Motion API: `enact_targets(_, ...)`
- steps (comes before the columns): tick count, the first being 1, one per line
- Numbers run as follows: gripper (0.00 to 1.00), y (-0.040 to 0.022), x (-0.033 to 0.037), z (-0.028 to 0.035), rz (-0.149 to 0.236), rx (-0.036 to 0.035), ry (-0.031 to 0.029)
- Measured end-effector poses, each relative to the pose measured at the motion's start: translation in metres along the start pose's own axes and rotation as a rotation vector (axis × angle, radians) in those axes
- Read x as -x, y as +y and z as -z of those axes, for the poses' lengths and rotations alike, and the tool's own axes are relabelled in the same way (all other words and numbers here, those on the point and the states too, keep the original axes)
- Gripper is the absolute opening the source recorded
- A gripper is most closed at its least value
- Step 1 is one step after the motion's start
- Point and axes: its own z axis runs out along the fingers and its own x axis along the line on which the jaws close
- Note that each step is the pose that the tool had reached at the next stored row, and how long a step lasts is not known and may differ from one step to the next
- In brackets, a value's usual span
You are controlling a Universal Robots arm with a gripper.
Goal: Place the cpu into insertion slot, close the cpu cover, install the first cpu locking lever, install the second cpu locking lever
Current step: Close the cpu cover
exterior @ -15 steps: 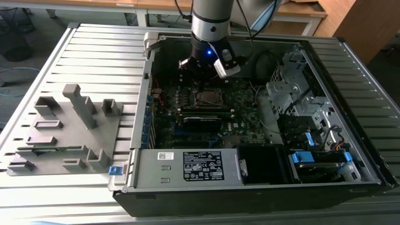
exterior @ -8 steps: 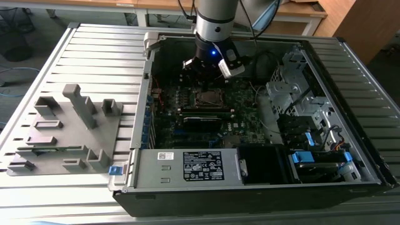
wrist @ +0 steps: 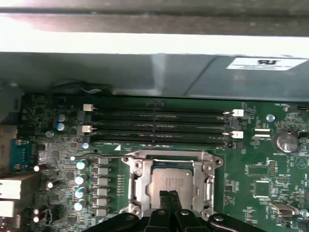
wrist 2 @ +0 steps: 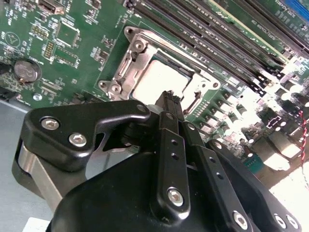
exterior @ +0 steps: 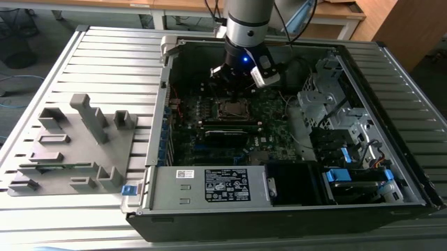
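Observation:
The cpu (wrist: 175,181) lies flat in the insertion slot (exterior: 234,108) on the green motherboard, its silver-grey top (wrist 2: 157,79) showing. The cpu cover (wrist: 139,180) is a silvery frame lying down around the chip, and its rim (wrist 2: 131,52) shows in the second wrist view too. My gripper (wrist: 169,195) hangs just above one edge of the chip. Its two black fingertips are pressed together with nothing between them (wrist 2: 169,96). In the exterior view the gripper (exterior: 234,90) sits low inside the open computer case, right over the socket.
Long black memory slots (wrist: 159,125) run beside the socket. The case wall (exterior: 164,104), a drive cage (exterior: 335,104) and a labelled power supply (exterior: 209,184) surround the board. A grey parts fixture (exterior: 77,141) stands on the slatted table at the exterior view's left.

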Motion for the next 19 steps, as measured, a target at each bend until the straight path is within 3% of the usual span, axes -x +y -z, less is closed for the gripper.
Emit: enact_targets(19, 0.1, -0.0024, 0.0019, -0.0015, -0.008, -0.0004, -0.0002)
